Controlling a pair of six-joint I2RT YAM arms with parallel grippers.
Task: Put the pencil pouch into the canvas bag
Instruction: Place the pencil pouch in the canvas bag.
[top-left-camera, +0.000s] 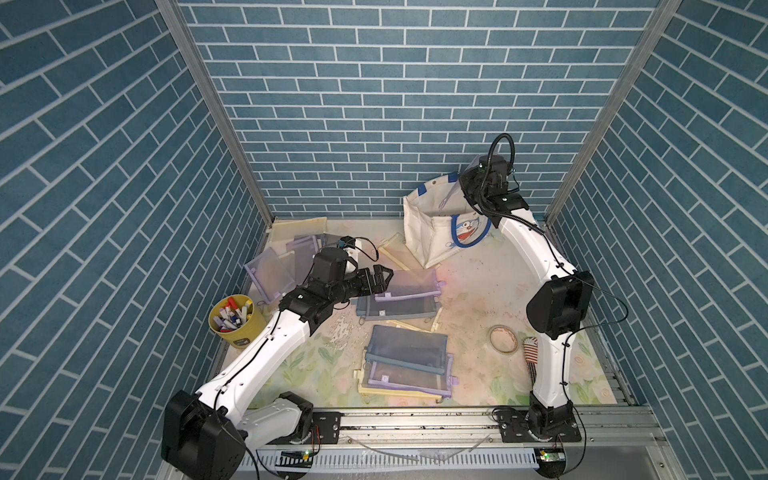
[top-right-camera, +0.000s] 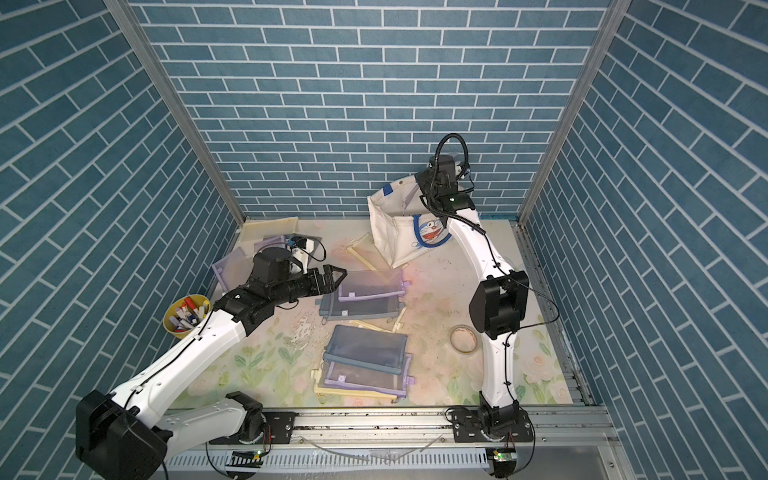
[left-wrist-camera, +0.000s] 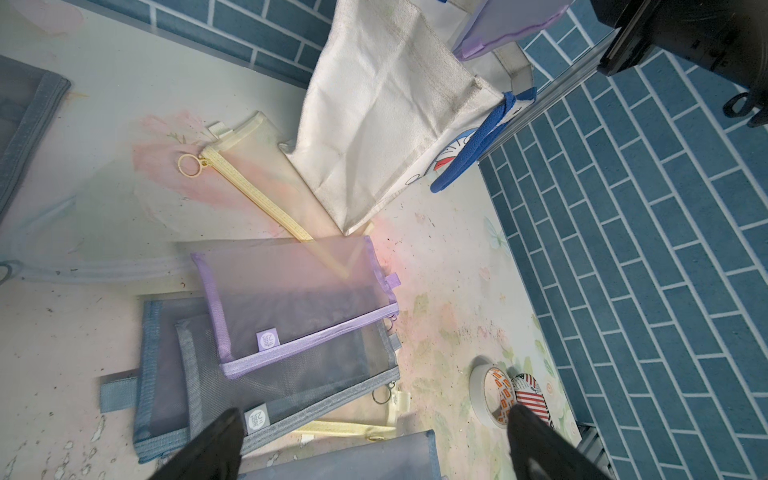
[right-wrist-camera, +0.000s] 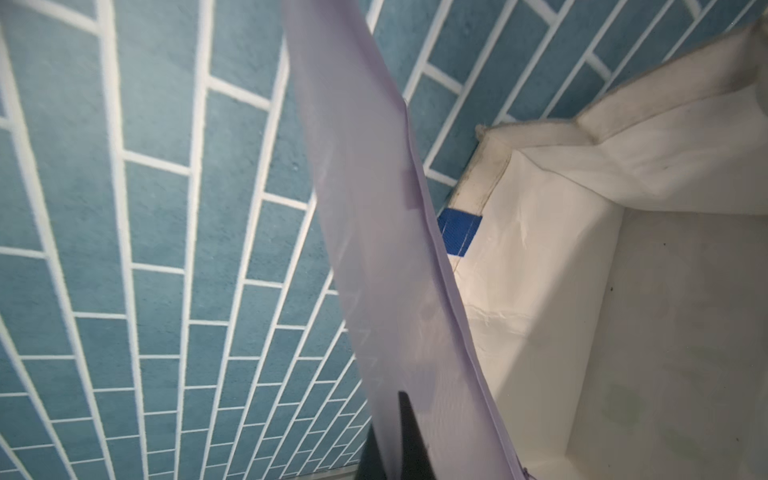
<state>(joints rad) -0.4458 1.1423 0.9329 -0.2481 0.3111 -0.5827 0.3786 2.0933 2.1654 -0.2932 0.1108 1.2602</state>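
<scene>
Above the canvas bag (top-left-camera: 419, 224), the pencil pouch (right-wrist-camera: 374, 249)

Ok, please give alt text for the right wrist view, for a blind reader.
The right gripper, shut, holds a lilac pencil pouch beside the rim of the open canvas bag; a blue brick wall stands behind.

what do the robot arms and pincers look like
The left arm and right arm have white shells, chunky black joints and thin black cables alongside; a ribbed black hose loops over the right wrist. The left pincer is black, with triangular fingers.
</scene>
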